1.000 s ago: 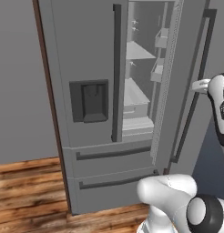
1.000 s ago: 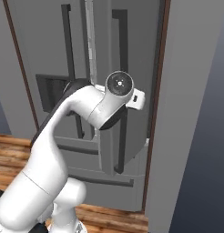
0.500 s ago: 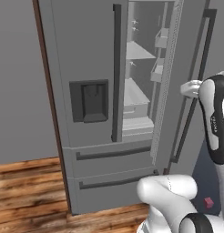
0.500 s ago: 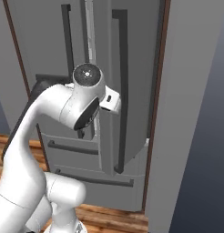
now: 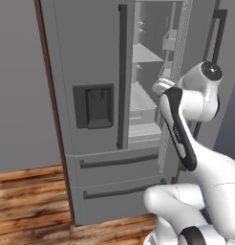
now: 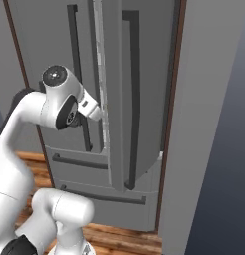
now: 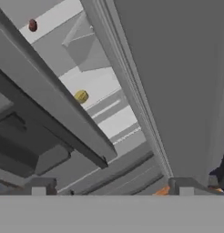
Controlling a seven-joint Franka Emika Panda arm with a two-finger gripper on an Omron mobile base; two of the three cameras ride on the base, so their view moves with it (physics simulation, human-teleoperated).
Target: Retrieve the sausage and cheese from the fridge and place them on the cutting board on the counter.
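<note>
The fridge (image 5: 105, 124) is seen with its right door swung partly open, and white shelves are exposed in the gap beside the long dark handle (image 5: 122, 76). The arm is bent in front of that gap, its wrist held at the edge of the open door (image 6: 119, 94). In the hand view the gripper (image 7: 111, 186) is aimed into the fridge interior; its two finger tips are set wide apart at the bottom of the view and nothing is held between them. The cheese (image 7: 81, 96) is spotted on a white shelf inside the fridge, well apart from the gripper, beyond the dark edge of the closed door. The sausage (image 7: 33, 25) is lying on another shelf, farther from the gripper than the cheese.
</note>
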